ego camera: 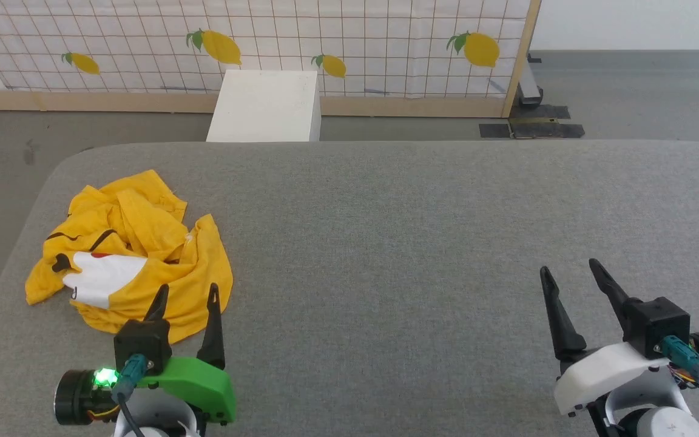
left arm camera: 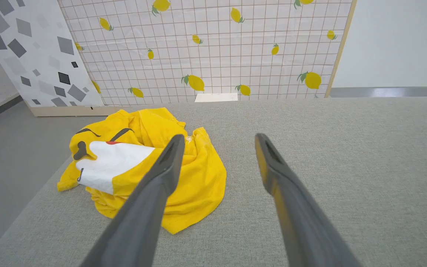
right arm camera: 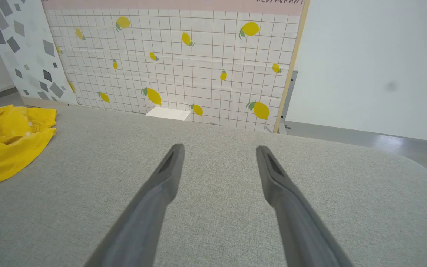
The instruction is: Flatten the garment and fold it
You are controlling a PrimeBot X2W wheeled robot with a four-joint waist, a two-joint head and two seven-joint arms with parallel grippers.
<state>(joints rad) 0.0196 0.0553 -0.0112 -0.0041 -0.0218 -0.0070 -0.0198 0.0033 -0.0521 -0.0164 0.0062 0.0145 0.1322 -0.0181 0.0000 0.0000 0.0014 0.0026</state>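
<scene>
On my far left, the garment lies in a crumpled heap near the left end of the grey padded table. It is bright yellow, with a white patch, a few black marks and a bit of red facing up. Nothing holds it.

Just on my side of the heap I see the left gripper, its two dark fingers spread apart and pinching nothing. In the head view its fingertips overlap the near hem of the garment. In the left wrist view the gripper has one finger crossing in front of the yellow cloth and the other over bare table. Neither finger touches the fabric.

Beyond the table's far edge, a white box stands on the floor against a tiled panel printed with lemons.

Well over to the right, the right gripper is above bare table, fingers spread and empty. From its wrist camera the garment sits far off at the left edge.
</scene>
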